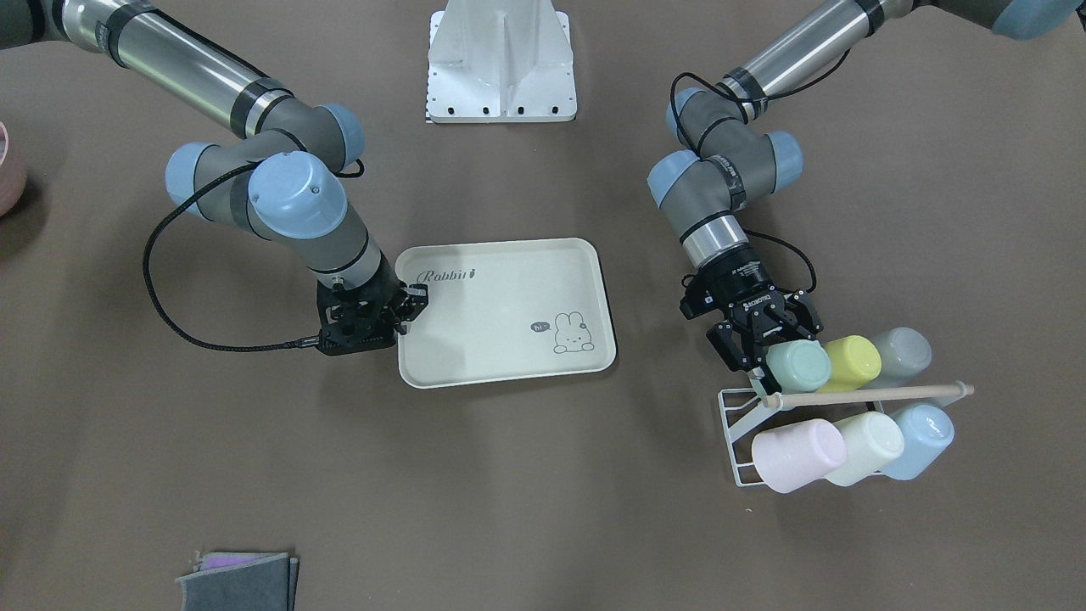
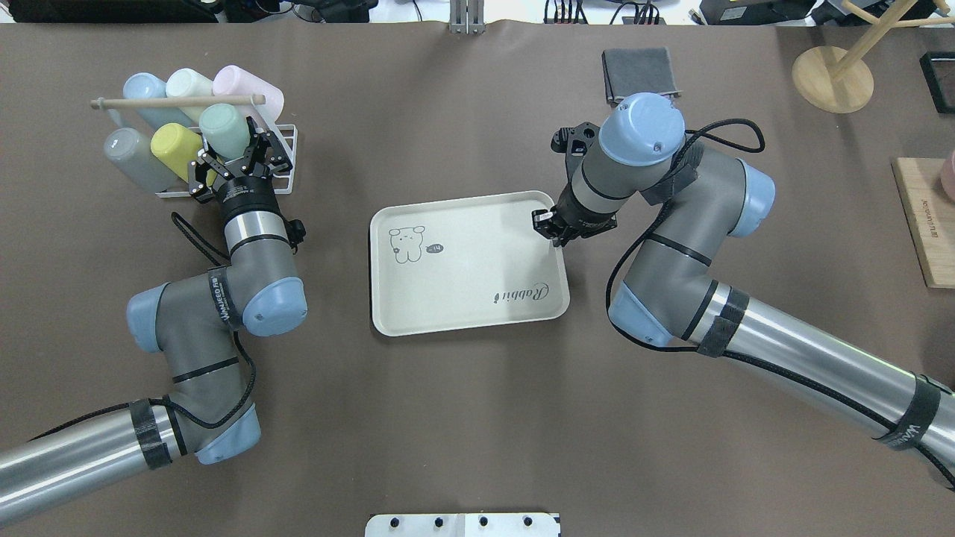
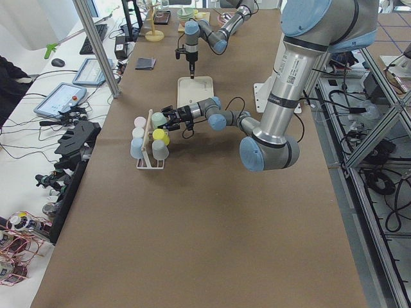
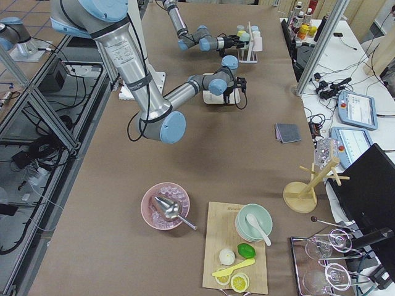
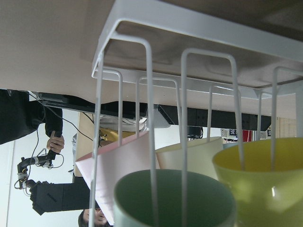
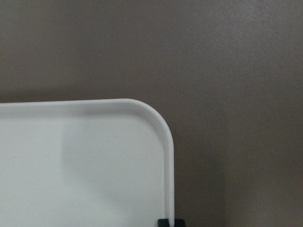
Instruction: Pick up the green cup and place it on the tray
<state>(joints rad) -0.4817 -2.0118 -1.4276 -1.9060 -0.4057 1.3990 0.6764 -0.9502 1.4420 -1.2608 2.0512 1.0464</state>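
The green cup point(image 2: 224, 128) stands upside down on the white wire rack's prongs, mouth down. It also shows in the front view point(image 1: 799, 365) and fills the bottom of the left wrist view point(image 5: 175, 203). My left gripper point(image 2: 233, 151) is closed on the cup, its fingers on either side. The cream tray point(image 2: 477, 253) with the bunny drawing lies flat mid-table. My right gripper point(image 2: 548, 224) is shut on the tray's rim partway along a short side; the right wrist view shows a corner point(image 6: 85, 165) near it.
The rack also holds a yellow-green cup point(image 2: 173, 145), a grey cup point(image 2: 128, 156), and pink point(image 2: 250, 89), cream point(image 2: 186, 82) and blue point(image 2: 142, 87) cups under a wooden rod point(image 2: 179, 101). A grey cloth point(image 2: 640, 72) lies beyond the right arm.
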